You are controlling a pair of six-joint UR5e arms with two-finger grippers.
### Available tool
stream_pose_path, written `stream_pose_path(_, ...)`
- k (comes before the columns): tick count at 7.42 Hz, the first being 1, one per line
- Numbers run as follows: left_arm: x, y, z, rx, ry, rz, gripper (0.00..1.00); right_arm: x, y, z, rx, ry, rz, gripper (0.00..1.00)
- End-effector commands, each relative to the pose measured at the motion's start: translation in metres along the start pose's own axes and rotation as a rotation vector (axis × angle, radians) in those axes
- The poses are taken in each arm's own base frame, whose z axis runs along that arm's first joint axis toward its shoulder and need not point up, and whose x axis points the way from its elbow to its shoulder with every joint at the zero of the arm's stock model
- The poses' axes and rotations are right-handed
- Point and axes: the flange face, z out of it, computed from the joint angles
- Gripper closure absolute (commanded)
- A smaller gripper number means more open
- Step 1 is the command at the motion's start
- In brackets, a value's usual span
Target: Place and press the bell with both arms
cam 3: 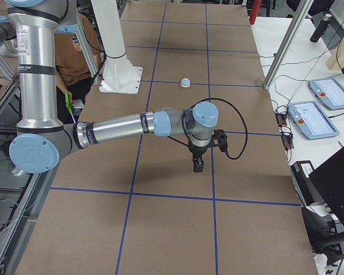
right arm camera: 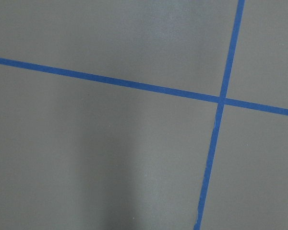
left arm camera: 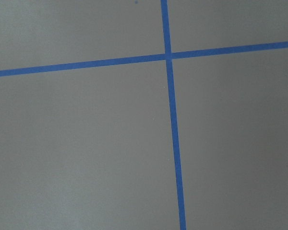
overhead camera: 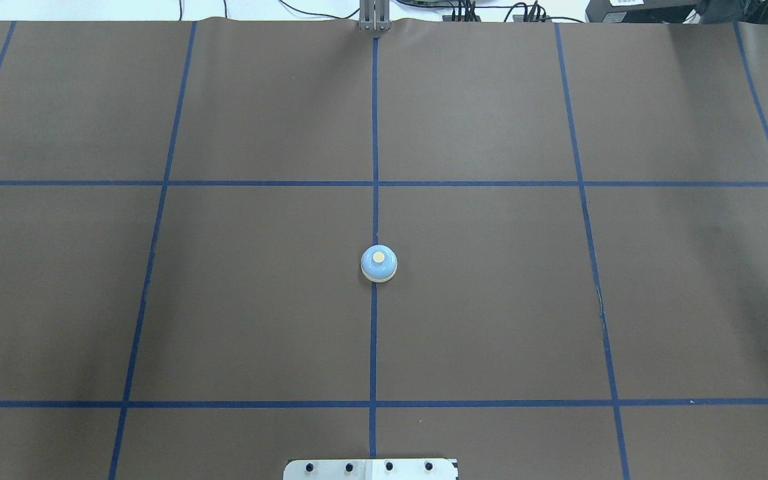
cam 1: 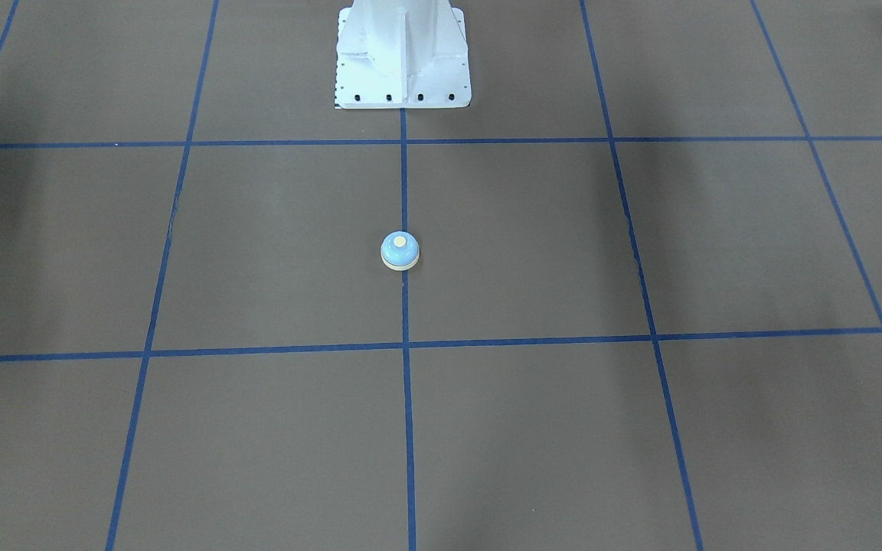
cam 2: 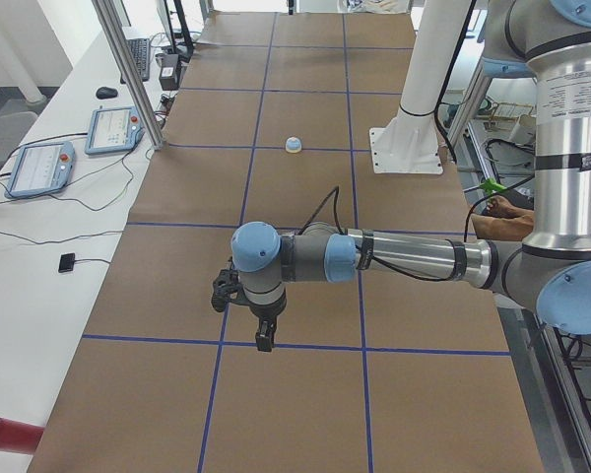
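One bell (overhead camera: pixel 379 263) on the worktop (overhead camera: pixel 491 300), sitting upright right on the centre blue tape line (overhead camera: pixel 375 133), out in front of the white pedestal (cam 1: pixel 403 53) and apart from it. Light blue dome, cream button facing up, cream ring round the bottom, standing free

Both arms are well away from it, out toward opposite ends of the brown worktop. The left arm (cam 2: pixel 404 258) stretches out roughly level, with the left end effector (cam 2: pixel 264 341) pointing straight down and hanging above the surface, near one of the grid lines. The right arm (cam 3: pixel 120 127) does pretty much the mirror thing at the other end, with the right end effector (cam 3: pixel 198 166) pointing down too. Released or clenched? Honestly can't tell for either one (they only turn up in the two side views, small and dark against the brown)

The wrist views are just flat brown surface with a tape crossing (left arm camera: pixel 168 56) in each
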Motion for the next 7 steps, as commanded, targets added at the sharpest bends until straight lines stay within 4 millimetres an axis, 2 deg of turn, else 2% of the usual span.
stream_pose_path(1, -0.0047, 0.0009, 0.0053, -0.010, 0.003, -0.009, 0.00, -0.0014, -0.0019, -0.0013, 0.003, -0.002, -0.001, 0.00)
stream_pose_path(5, -0.0011, -0.0036, 0.0024, -0.005, 0.007, -0.004, 0.00, -0.0037, -0.0041, -0.0040, 0.010, 0.002, -0.009, 0.00)
stream_pose_path(7, -0.0013, -0.0030, 0.0039, -0.008, 0.009, -0.005, 0.00, 0.0040, 0.0016, 0.0038, -0.008, 0.003, 0.006, 0.00)
